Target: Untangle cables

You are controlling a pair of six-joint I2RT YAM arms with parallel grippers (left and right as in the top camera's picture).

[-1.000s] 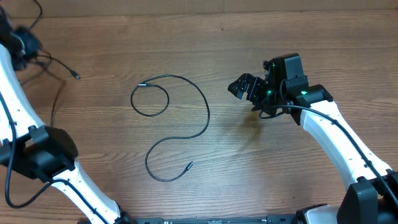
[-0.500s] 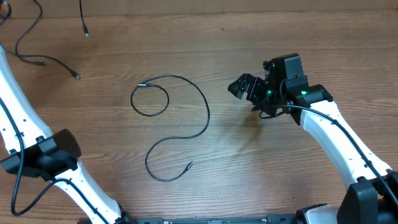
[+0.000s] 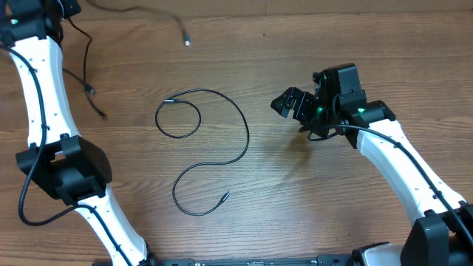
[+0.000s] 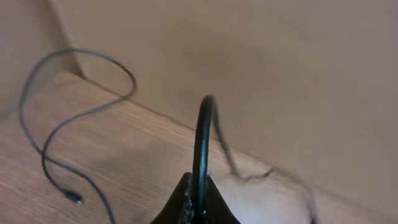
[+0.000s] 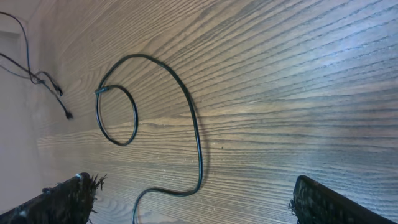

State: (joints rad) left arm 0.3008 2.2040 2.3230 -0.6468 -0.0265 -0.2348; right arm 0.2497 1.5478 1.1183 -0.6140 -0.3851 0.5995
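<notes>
Black cable (image 4: 200, 137) pinched in the left claw (image 4: 196, 210); right claw (image 5: 196, 199) spread wide.

A wood-grain table (image 3: 310, 207) meets a plain beige wall (image 4: 280, 74).

The cable (image 3: 247, 134) lies left of the right tool (image 3: 290, 112).

The overhead view looks straight down from well above on the brown wood-grain table (image 3: 295, 214) and covers most of its top. The left wrist view sits high and close by the table's far edge, facing a plain beige wall (image 4: 280, 56). The right wrist view looks obliquely across the tabletop from nearer in. It shares with the overhead view the thin black cable lying in a loop and a long curve (image 5: 198, 146).
</notes>
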